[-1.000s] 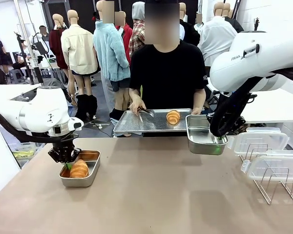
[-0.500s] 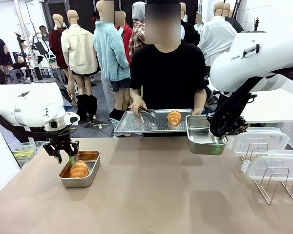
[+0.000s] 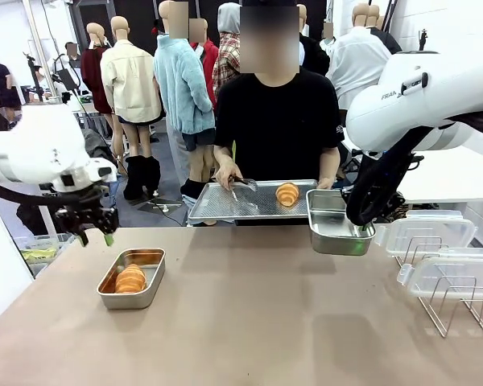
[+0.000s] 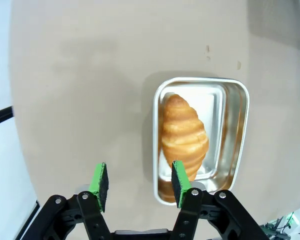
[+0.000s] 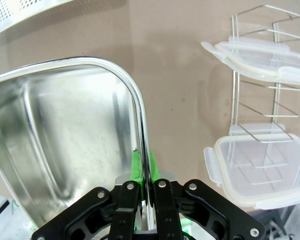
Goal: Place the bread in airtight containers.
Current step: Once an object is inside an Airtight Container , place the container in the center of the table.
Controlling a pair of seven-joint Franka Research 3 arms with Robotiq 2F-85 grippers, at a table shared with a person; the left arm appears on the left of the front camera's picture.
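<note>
Bread roll (image 3: 286,193) is spotted on the person's tray (image 3: 221,203), just left of the empty tin (image 3: 334,235) pinched at its rim by the right gripper (image 3: 361,231); the left gripper (image 3: 97,237) is held parted, empty.

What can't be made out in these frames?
- Right wrist view: the tin in the right gripper runs off the left edge, so its far end is unseen.
- Front view: clear lids run off the right edge; count unclear.
- Left wrist view: a left gripper pad covers the roll's near end.
</note>
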